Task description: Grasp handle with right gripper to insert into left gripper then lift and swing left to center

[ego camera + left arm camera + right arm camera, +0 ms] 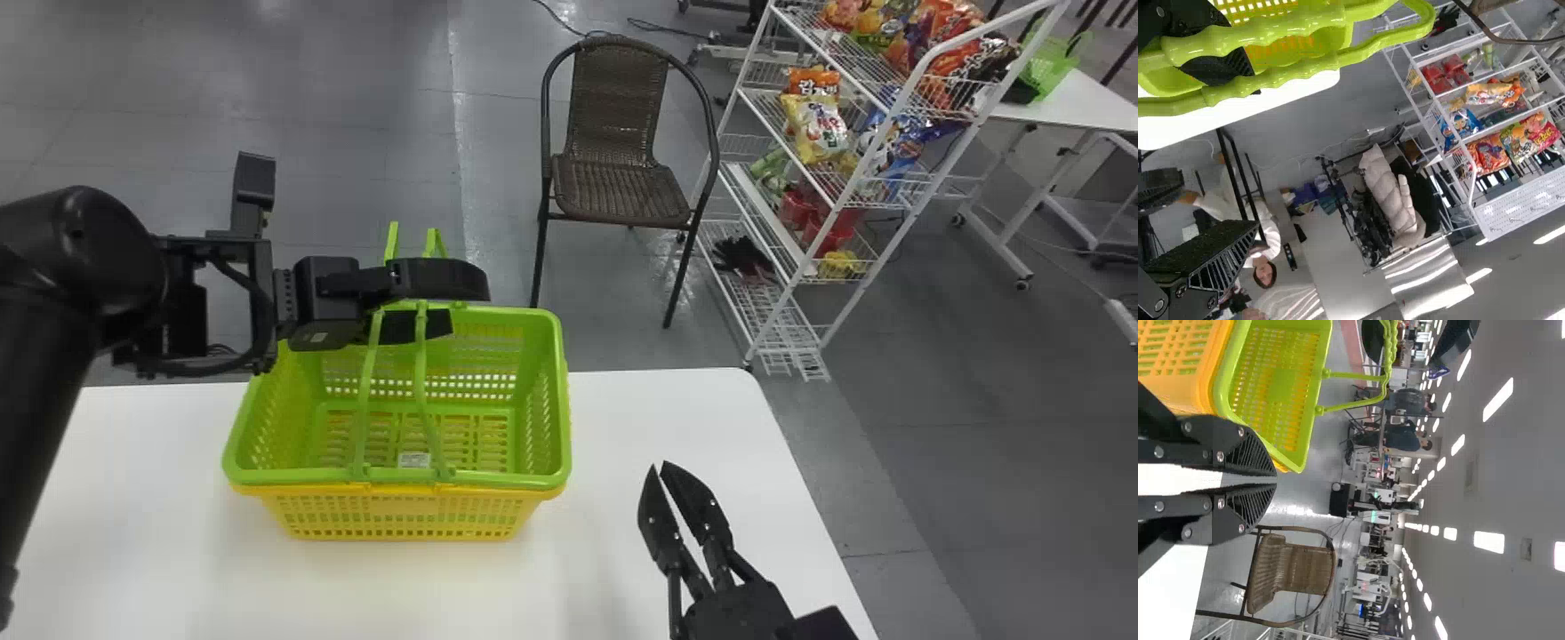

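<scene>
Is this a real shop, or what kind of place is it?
Maybe a big workroom set up like a pretend shop: I see a white rack of snack bags, shopping baskets, and rows of ceiling lights.

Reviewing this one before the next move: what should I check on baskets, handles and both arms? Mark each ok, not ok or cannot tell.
1. Green basket nested in the yellow basket on the table: ok.
2. Handles raised above the green basket: ok.
3. Left gripper at the handles: ok.
4. Left gripper's jaws closed: not ok, they stand apart.
5. Handles fully seated between those jaws: cannot tell.
6. Right gripper on a handle: not ok; it holds nothing, over the table to the right of the baskets, its jaws slightly parted.
</scene>
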You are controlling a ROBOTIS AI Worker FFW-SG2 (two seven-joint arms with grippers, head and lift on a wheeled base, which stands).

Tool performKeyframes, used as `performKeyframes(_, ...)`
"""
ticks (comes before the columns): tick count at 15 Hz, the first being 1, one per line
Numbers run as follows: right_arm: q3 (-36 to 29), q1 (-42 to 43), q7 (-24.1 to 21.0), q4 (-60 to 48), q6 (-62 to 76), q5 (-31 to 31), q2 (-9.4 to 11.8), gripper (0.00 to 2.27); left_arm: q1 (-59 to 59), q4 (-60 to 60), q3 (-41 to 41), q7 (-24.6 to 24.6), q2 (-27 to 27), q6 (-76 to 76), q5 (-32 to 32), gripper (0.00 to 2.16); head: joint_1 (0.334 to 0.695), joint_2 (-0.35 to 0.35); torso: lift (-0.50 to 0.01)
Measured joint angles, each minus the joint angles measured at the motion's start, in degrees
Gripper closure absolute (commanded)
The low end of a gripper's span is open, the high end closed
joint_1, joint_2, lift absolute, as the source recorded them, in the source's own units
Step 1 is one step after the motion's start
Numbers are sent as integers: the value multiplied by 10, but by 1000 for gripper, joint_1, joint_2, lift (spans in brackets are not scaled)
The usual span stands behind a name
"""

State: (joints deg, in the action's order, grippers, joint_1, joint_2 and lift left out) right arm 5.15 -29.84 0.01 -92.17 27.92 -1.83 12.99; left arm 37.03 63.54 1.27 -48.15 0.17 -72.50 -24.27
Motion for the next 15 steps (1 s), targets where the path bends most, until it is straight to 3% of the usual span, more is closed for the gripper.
performKeyframes(15,-16,-12,0,120,151,-25,-3,110,76,-12,10,22,4,-111,-84,124,695,-325,0)
